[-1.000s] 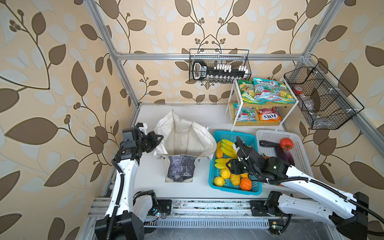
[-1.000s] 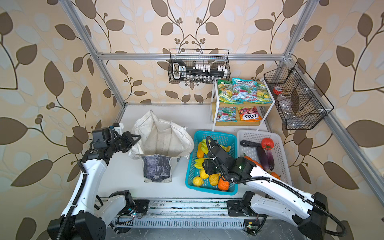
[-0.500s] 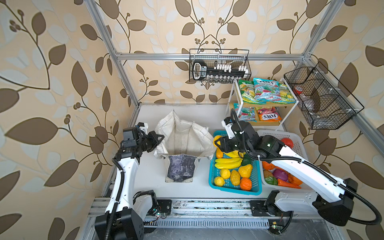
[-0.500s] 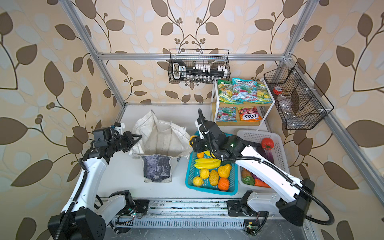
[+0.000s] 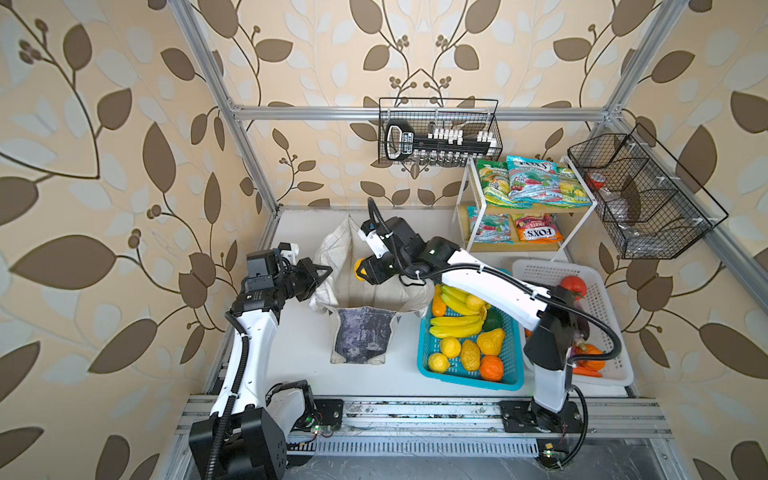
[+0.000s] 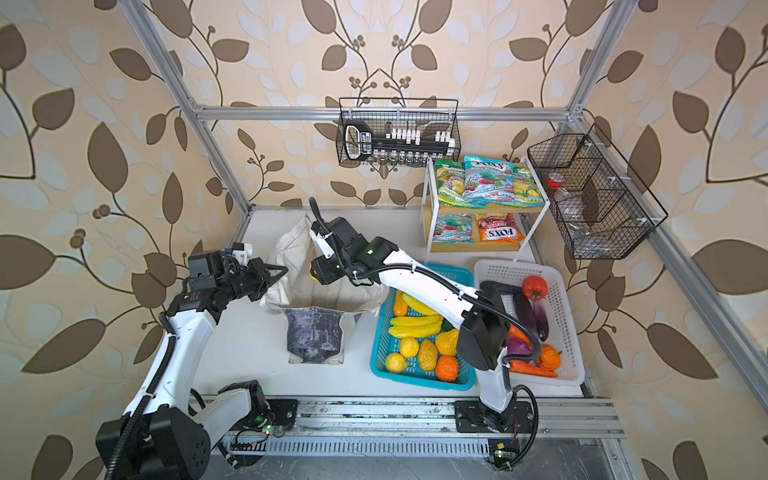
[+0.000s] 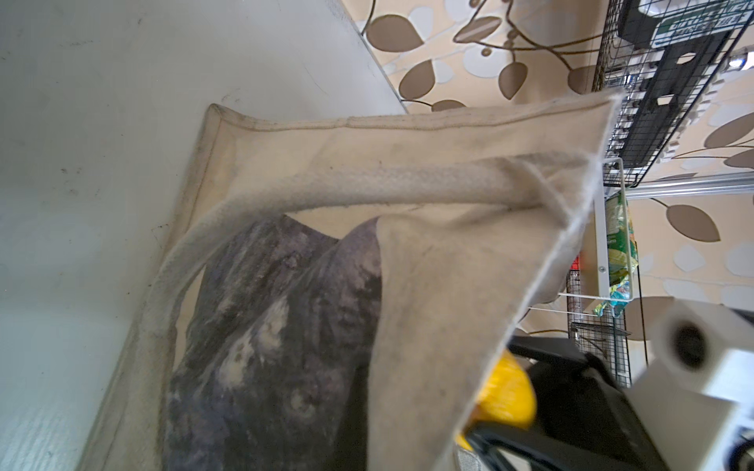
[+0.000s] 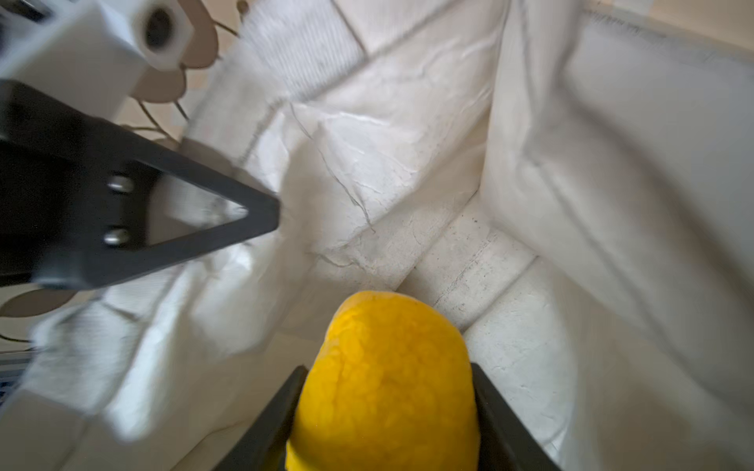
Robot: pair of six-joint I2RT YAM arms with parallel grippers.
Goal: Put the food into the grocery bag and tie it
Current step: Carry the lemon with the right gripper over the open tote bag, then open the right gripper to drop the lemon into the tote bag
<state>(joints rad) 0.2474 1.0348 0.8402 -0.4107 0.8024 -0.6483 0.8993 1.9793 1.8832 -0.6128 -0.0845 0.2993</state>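
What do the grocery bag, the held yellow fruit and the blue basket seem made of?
Grocery bag: woven off-white cloth, matte; stitched hems, soft creases. Yellow fruit: probably plastic or foam; dimpled, uniform skin. Blue basket: likely moulded plastic; slotted lattice.

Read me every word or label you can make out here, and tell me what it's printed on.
"FOX'S": on the orange sweet packet.
"FOX'S": on the blue sweet packet.
The smaller print on the packets is too small to read.
The label on the black tool is too small in both top views and blurred in the left wrist view.
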